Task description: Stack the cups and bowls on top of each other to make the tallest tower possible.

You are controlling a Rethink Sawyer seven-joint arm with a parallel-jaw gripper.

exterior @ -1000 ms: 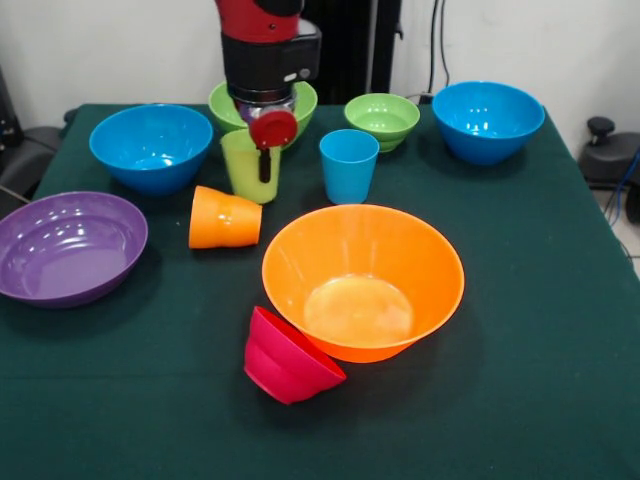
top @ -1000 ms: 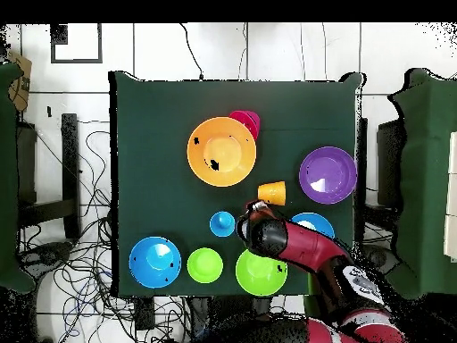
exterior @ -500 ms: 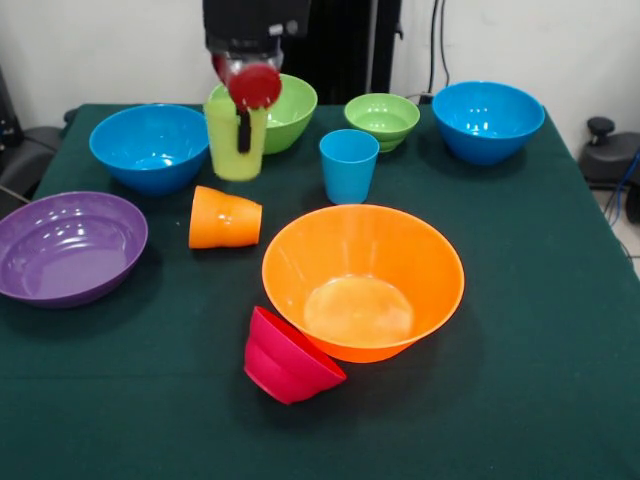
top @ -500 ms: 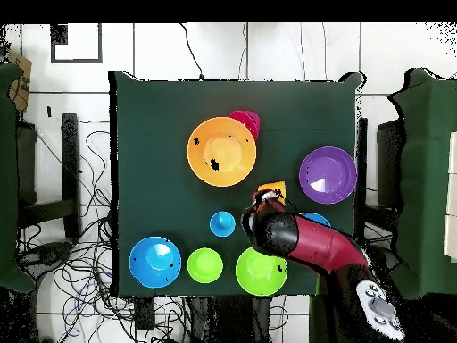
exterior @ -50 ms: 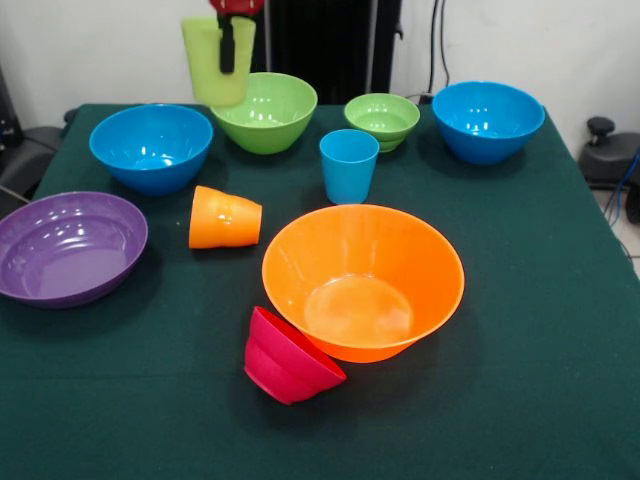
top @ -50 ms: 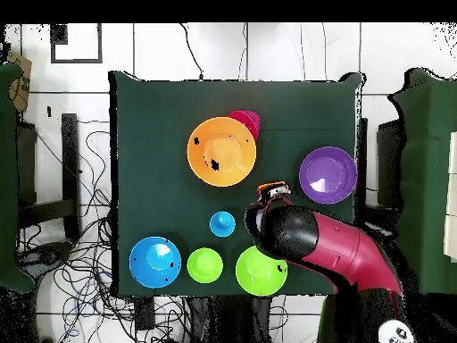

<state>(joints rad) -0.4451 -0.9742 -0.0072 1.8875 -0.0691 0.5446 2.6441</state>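
My gripper (exterior @ -50 ms: pixel 227 42) is at the top edge of the front view, shut on the rim of the lime green cup (exterior @ -50 ms: pixel 216 70), which hangs upright high above the table. The orange cup (exterior @ -50 ms: pixel 224 218) lies on its side. The blue cup (exterior @ -50 ms: pixel 349 165) stands upright. The big orange bowl (exterior @ -50 ms: pixel 362 280) sits in the middle, and the small red bowl (exterior @ -50 ms: pixel 288 358) leans tipped against it. In the overhead view the arm (top @ -50 ms: pixel 299 237) covers the gripper and the lime cup; the orange cup (top @ -50 ms: pixel 270 189) shows only partly.
Other bowls ring the table: purple (exterior @ -50 ms: pixel 68 247) at the left, blue (exterior @ -50 ms: pixel 150 145) behind it, large green (exterior @ -50 ms: pixel 268 112), small green (exterior @ -50 ms: pixel 381 120) and a second blue (exterior @ -50 ms: pixel 487 120) along the back. Dark green cloth (exterior @ -50 ms: pixel 540 330) covers the table.
The gripper has lifted the lime green cup off the table, straight up and slightly left in the front view. All other cups and bowls stay put.
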